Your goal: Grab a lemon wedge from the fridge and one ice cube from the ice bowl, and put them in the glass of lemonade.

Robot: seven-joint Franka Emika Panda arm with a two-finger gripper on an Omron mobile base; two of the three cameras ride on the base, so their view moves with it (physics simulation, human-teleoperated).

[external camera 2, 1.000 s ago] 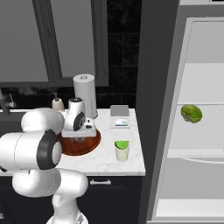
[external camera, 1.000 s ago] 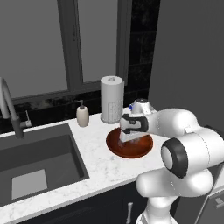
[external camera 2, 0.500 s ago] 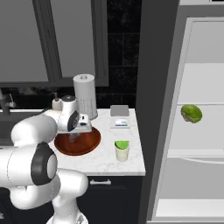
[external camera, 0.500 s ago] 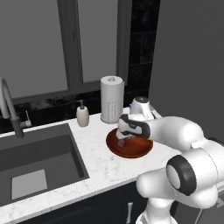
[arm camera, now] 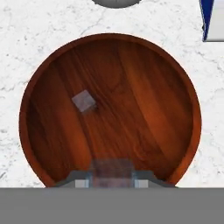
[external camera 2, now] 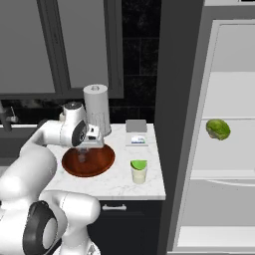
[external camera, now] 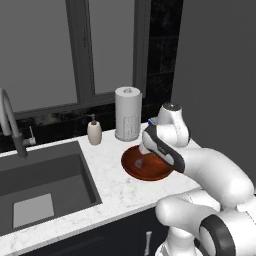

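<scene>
Over the wide reddish-brown wooden ice bowl (arm camera: 22, 124): pincer (arm camera: 111, 180) seemingly pinching a pale translucent ice cube (arm camera: 111, 168); second small grey cube (arm camera: 83, 101) loose inside. Cube stage likely half done, with the carry to the small clear glass of lemonade (external camera 2: 139, 173) near the table's (external camera 2: 112, 187) front right corner pending. Bright green lemon wedge (external camera 2: 217, 129) already in the glass. Open room between bowl and glass; tall white perforated cylinder (external camera 2: 96, 107) at the back edge.
</scene>
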